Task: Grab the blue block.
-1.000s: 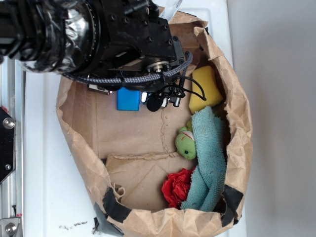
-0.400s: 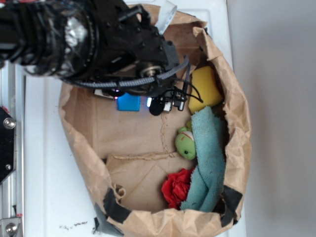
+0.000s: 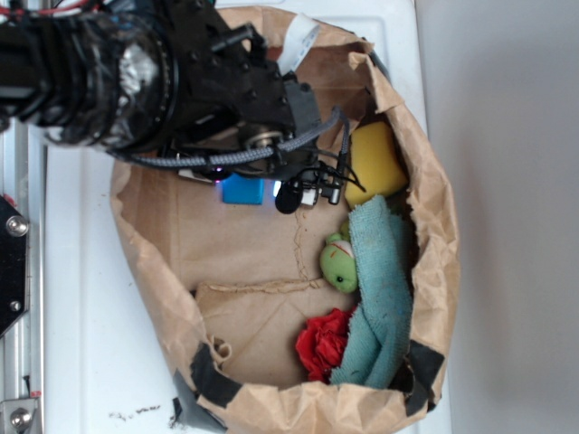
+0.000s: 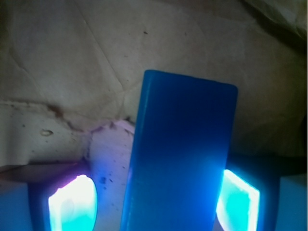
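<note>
**Arm sinks lower over the blue block**

Since a second ago the black arm has dropped deeper into the paper bag (image 3: 149, 271), and less of the blue block (image 3: 242, 190) shows beneath it than before; the other things in the bag lie where they lay.

At the left of the exterior view the arm reaches in over the bag's upper rim, its wrist covering most of the block, which lies flat on the bag's brown floor near the top. The gripper (image 4: 154, 202) can partly be made out under the arm in that view. To the right of the block sits a yellow sponge (image 3: 373, 165) against the bag's wall. Below it a green toy (image 3: 338, 262) touches a teal towel (image 3: 380, 298) that runs down the right side, with a red cloth (image 3: 324, 342) beside its lower end.

In the wrist view the glowing left pad (image 4: 72, 204) stands apart from the block (image 4: 180, 159), with bare paper between. The block rises between the two pads, and the right pad (image 4: 238, 202) is just beside its edge; contact cannot be told. The jaws stand spread, holding nothing.
</note>
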You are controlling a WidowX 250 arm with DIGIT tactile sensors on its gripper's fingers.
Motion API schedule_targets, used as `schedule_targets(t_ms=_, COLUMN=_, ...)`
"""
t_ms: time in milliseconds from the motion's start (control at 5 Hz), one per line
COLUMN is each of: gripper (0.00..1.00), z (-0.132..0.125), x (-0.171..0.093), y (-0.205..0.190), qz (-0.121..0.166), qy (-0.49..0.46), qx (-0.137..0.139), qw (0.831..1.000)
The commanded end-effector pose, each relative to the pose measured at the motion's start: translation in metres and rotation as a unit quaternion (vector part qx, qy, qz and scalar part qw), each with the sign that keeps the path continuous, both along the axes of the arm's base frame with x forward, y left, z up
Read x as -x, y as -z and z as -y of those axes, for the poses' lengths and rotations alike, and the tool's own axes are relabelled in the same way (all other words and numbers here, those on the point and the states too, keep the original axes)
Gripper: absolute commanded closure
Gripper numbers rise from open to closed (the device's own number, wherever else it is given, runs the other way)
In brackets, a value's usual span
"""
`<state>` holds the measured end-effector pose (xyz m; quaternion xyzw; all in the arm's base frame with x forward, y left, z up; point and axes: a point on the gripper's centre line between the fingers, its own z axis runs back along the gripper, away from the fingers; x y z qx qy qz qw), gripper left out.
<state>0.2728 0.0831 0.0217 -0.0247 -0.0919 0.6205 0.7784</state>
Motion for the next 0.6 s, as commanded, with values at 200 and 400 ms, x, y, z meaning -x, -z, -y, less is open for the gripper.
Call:
schedule_targets(t_ms=200, gripper=1.0, z=-0.007, x=0.0101, y=-0.0013, qz=0.027, qy=0.002, qx=-0.042, qw=0.999)
schedule_targets(t_ms=400, gripper=1.0, z=-0.0043, x=0.0127, y=-0.0066, qz=0.045, qy=0.06, qx=-0.065, qw=0.995)
